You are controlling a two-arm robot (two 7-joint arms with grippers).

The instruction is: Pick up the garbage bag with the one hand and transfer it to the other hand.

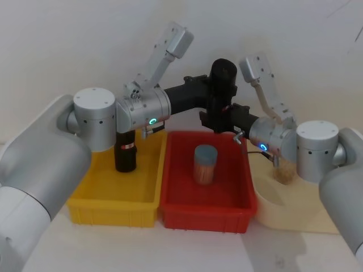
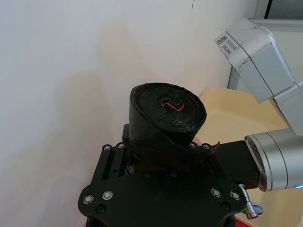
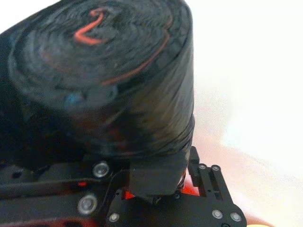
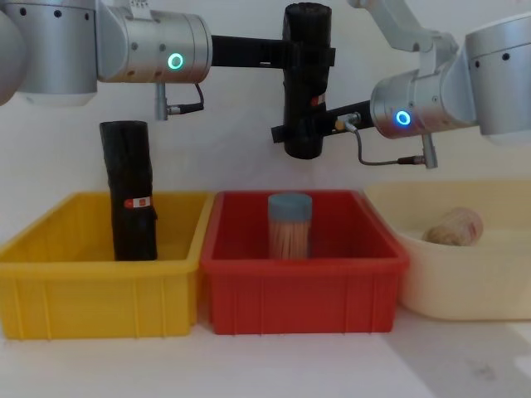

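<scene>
The garbage bag point(image 4: 305, 33), a tight black roll, hangs upright in the air above the red bin. My left gripper point(image 4: 308, 55) reaches in from the left and is shut on its upper part. My right gripper point(image 4: 301, 130) comes from the right and is closing on its lower part. In the head view the roll point(image 1: 223, 72) stands between the left gripper point(image 1: 220, 90) and the right gripper point(image 1: 218, 120). The left wrist view looks onto the roll's end point(image 2: 168, 111) between the left fingers. In the right wrist view the roll point(image 3: 104, 80) looms close, its lower part hidden by black gripper parts.
A second black roll point(image 4: 129, 191) with a red-and-white label stands in the yellow bin point(image 4: 91, 294). The red bin point(image 4: 303, 257) holds a blue-lidded jar of sticks point(image 4: 289, 225). At the right a cream basin point(image 4: 465, 290) holds a brown lump point(image 4: 452, 225).
</scene>
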